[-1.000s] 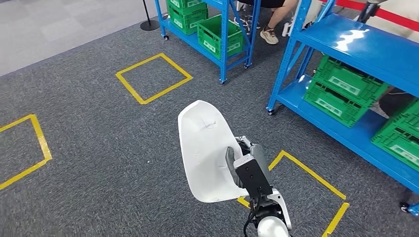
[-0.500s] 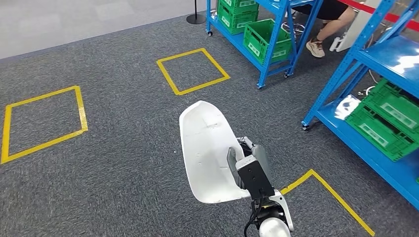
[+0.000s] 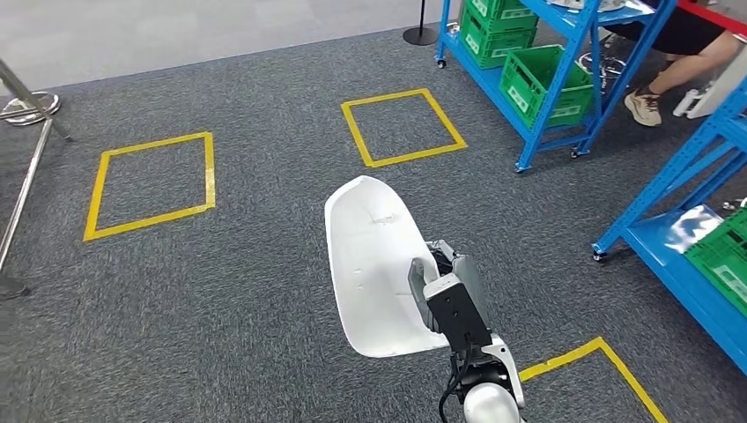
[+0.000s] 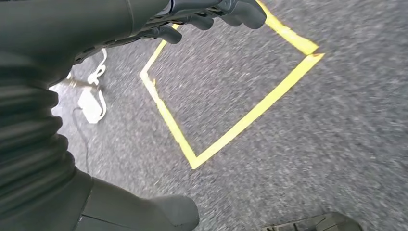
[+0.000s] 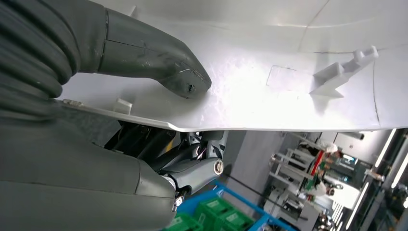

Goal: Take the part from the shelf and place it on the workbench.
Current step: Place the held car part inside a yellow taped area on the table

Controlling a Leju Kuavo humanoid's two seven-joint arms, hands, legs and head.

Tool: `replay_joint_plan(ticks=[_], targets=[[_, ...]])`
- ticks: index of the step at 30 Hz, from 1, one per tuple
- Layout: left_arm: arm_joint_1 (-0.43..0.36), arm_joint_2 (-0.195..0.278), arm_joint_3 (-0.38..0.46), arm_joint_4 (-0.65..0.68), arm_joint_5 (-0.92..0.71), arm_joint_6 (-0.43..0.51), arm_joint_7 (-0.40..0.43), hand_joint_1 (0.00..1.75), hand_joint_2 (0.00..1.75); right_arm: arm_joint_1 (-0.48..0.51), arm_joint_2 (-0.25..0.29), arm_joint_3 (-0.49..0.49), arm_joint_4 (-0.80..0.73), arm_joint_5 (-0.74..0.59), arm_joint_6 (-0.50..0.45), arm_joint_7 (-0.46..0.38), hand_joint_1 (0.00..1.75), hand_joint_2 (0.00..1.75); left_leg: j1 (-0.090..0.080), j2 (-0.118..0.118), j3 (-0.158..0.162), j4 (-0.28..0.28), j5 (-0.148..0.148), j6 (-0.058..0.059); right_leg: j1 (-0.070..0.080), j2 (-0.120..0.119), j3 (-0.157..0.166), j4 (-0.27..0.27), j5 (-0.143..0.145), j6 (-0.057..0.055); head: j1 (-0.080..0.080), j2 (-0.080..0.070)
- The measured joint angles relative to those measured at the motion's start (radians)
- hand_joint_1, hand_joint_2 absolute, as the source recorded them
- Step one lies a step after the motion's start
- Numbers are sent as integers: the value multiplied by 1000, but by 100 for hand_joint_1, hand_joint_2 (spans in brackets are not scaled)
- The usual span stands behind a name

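Note:
A large white curved plastic part (image 3: 374, 264) is held up over the grey carpet in the head view. My right hand (image 3: 440, 286) grips its right edge, thumb pressed on the inner face and fingers behind. The right wrist view shows the thumb (image 5: 168, 67) on the white part (image 5: 269, 91) from close up, with the fingers under the edge. My left hand (image 4: 211, 12) hangs over the carpet with its fingers curled in and nothing in it.
Yellow tape squares (image 3: 150, 185) (image 3: 401, 126) mark the carpet. Blue shelves with green bins (image 3: 544, 75) stand at the back right, and another blue shelf (image 3: 696, 264) at the right. A seated person's leg and shoe (image 3: 647, 106) show behind. A metal frame (image 3: 26, 167) stands at the left.
The camera has swung left: the shelves and tape squares slide right in the picture and a metal frame comes in at the left. The part stays in my right hand.

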Motion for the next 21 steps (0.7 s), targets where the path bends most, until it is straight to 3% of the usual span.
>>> replay_joint_plan(ticks=[2, 4, 5, 7, 8, 10, 12, 13, 14, 15, 16, 17, 19, 21], targets=[[-1, 0, 0, 0, 0, -2, 0, 0, 175, -1, 0, -4, 1, 1, -2, 0, 175, 175, 3, 33, 75, -127, 52, -4, -2, -26, 0, 8, -5, 8, -1, 0], [-6, -3, 0, 0, 0, -3, 1, 0, 175, -3, 0, -8, 1, 2, -3, -1, 175, 175, 3, 72, 129, -222, 78, 5, 1, -47, 0, 19, -15, 22, -1, 0], [-8, -4, 0, 0, 0, -4, 2, 0, 175, -4, 0, -9, 2, 3, -2, -1, 175, 175, 0, 79, 134, -234, 78, 14, 3, -56, 2, 22, -18, 29, 0, 0], [-8, -5, 0, 0, 0, -5, 2, 0, 175, -9, 2, -11, 2, 5, -2, -1, 175, 175, -3, 57, 129, -232, 81, 31, 3, -74, 7, 21, -21, 41, 4, 0], [-7, -5, 0, 1, 0, -5, 2, 0, 175, -12, 4, -11, 2, 6, -1, -1, 175, 175, -3, 45, 128, -233, 82, 38, -1, -69, 8, 25, -27, 47, 6, 0], [-8, -5, 0, 1, 1, -5, 4, 0, 175, -18, 6, -11, 2, 8, 0, -1, 175, 175, 0, 21, 127, -235, 88, 50, -7, -19, -12, 79, -67, 57, 8, 0], [-10, -5, 0, 1, 2, -5, 4, 0, 175, -19, 6, -12, 5, 10, 0, -1, 175, 175, -1, -3, 121, -235, 93, 58, -10, 43, -69, 204, -133, 60, 11, 0], [-11, -5, 0, 1, 3, -5, 4, 0, 175, -18, 6, -12, 8, 10, 0, 0, 175, 175, -3, -18, 119, -235, 95, 60, -9, 55, -102, 268, -157, 58, 12, 0], [-10, -5, 0, 1, 3, -5, 4, 0, 175, -18, 5, -13, 10, 11, 0, 0, 175, 175, -6, -33, 117, -235, 96, 62, -8, 60, -123, 306, -163, 55, 13, 0], [-9, -5, 0, 1, 3, -5, 4, 0, 175, -18, 5, -13, 12, 11, 0, 0, 175, 175, -8, -49, 116, -235, 97, 62, -5, 63, -128, 308, -149, 50, 13, 0], [-8, -5, 0, 1, 3, -5, 5, 0, 175, -18, 5, -13, 12, 11, 0, -1, 175, 175, -9, -65, 116, -234, 99, 61, -2, 68, -111, 266, -117, 42, 13, 0], [-7, -6, 0, 1, 3, -5, 4, 0, 175, -19, 5, -13, 13, 11, 0, -1, 175, 175, -9, -81, 116, -234, 100, 60, 1, 83, -80, 196, -76, 34, 14, 0], [-8, -8, 0, 1, 3, -5, 4, 0, 175, -21, 5, -13, 13, 11, 1, -1, 175, 175, -8, -108, 114, -235, 105, 53, 7, 126, -23, 67, -22, 22, 16, 0], [-6, -10, 0, 1, 4, -4, 4, 0, 175, -24, 6, -13, 14, 8, 8, -3, 175, 175, -6, -129, 108, -237, 110, 43, 13, 140, -7, 26, -14, 17, 19, 0]])
